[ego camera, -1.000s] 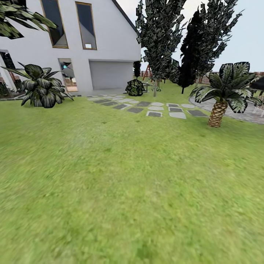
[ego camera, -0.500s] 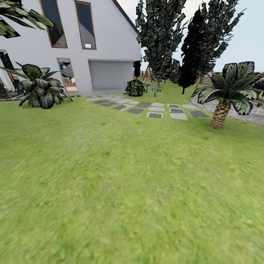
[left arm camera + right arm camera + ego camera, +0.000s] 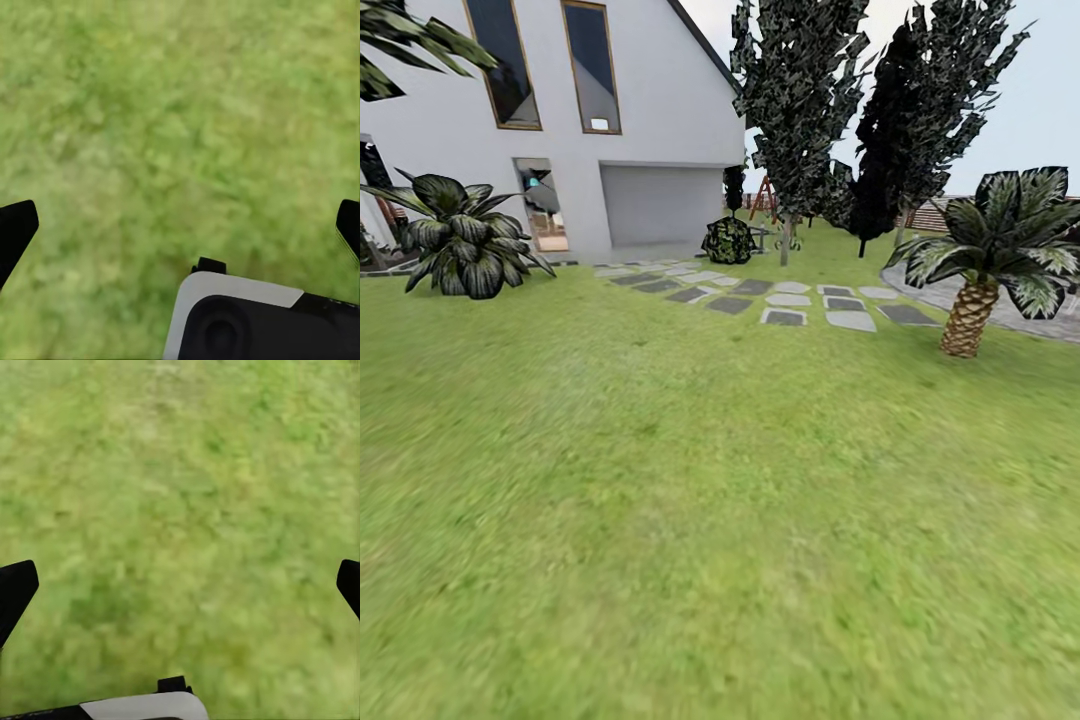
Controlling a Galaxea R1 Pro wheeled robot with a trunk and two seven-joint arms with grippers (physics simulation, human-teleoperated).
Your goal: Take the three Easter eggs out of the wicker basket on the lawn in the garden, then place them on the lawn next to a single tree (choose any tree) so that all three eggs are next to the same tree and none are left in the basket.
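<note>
Looking out from your head camera: the lawn [image 3: 690, 520] takes up the near and middle ground, mottled green. Far left, a broad-leaved plant [image 3: 460, 235] sits on the grass before the white house [image 3: 650, 120] (tall windows, grey garage door). Right of that, a run of grey stepping stones [image 3: 780, 298] crosses the grass toward a paved patio [image 3: 945, 292] at far right. Beyond the stones stands a round speckled bush [image 3: 728, 240], then the tree [image 3: 800, 90] with a pale trunk and jagged dark leaves; a near-black tree [image 3: 880, 150] is just right of it. A small palm [image 3: 985, 255] stands at the right, by the patio edge.

Your left gripper [image 3: 180, 225] is spread wide over bare grass, dark fingertips [image 3: 15, 232] at the frame edges, holding nothing. Your right gripper [image 3: 180, 585] is likewise wide apart over grass, holding nothing.
</note>
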